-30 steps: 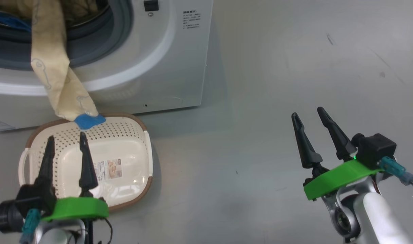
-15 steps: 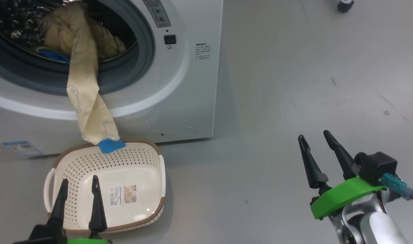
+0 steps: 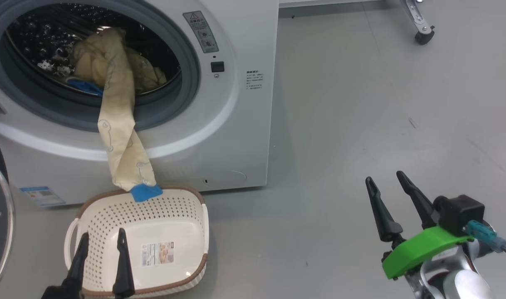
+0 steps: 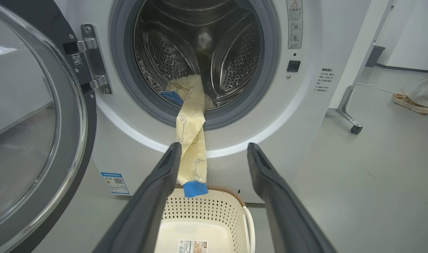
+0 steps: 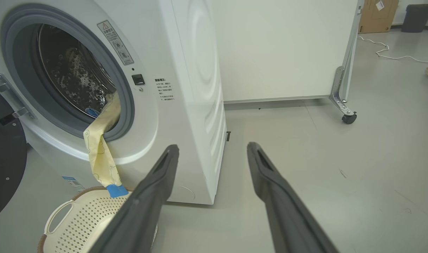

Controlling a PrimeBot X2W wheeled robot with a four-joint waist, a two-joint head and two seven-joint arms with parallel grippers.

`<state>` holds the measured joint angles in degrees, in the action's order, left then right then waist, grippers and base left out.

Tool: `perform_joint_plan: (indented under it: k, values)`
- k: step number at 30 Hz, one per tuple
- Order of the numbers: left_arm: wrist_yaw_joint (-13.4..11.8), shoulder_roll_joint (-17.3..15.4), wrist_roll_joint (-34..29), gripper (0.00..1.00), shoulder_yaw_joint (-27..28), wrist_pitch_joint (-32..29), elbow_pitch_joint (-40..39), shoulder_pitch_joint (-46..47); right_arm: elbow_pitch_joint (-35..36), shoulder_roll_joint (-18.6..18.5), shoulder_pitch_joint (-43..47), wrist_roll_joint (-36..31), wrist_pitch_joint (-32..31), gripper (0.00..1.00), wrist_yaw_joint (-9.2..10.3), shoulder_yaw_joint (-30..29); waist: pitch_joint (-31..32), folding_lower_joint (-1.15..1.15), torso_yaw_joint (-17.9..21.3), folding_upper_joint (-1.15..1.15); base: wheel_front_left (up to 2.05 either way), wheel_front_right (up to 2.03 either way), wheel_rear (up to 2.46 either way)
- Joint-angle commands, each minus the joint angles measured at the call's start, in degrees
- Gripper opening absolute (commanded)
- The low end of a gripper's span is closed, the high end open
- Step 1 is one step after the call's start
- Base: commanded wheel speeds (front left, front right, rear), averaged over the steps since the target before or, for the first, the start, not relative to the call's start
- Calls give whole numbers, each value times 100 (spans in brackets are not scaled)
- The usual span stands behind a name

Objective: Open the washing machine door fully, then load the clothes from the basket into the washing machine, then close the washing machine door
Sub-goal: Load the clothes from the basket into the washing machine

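**Loading step: one garment hanging out of the drum**

My left pincer point(image 3: 103, 232) and right pincer point(image 3: 384, 176) both stood spread, pinching nothing. The left one hovered over the basket point(image 3: 111, 207), which looked empty, with just its label sticker on the bottom.

The clothes point(image 3: 120, 137) lay ahead of and above that pincer. Most were bundled in the drum point(image 4: 235, 59) of the washing machine point(image 3: 236, 104). One cream length trailed out across the grey gasket point(image 3: 190, 83), its blue cuff at the basket's far rim.

The washing machine door point(image 4: 41, 123) stood swung open, off to that pincer's left. The right pincer hung over bare floor point(image 3: 340, 124), well to the right of the machine.

Judgement: loading was not complete. The next move called for pinching the trailing length and lifting it fully past the gasket. Left as it lay, the door would likely trap it.

A person's foot point(image 4: 409, 102) and a castored frame leg point(image 3: 419, 29) sat far to the right, clear of the work.
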<state>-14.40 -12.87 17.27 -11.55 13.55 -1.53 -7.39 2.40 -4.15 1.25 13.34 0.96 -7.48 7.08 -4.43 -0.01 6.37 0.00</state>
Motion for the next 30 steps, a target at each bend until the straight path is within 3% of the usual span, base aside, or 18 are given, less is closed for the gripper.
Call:
perform_joint_plan:
  k: [1,20,30]
  values:
    - [-1037,-31,14,100,178,5,-208,139,236,-58,-83,-52,-3,100,-1,94,10,1,7,0,0,0,0]
    - [-1091,-45,72,100,128,-146,-55,285,330,-66,-96,-44,-46,100,-1,146,-76,1,57,0,0,0,0]
    - [-717,-57,318,100,80,-317,956,1201,476,-160,-292,7,-42,100,-1,252,-631,1,82,0,0,0,0]
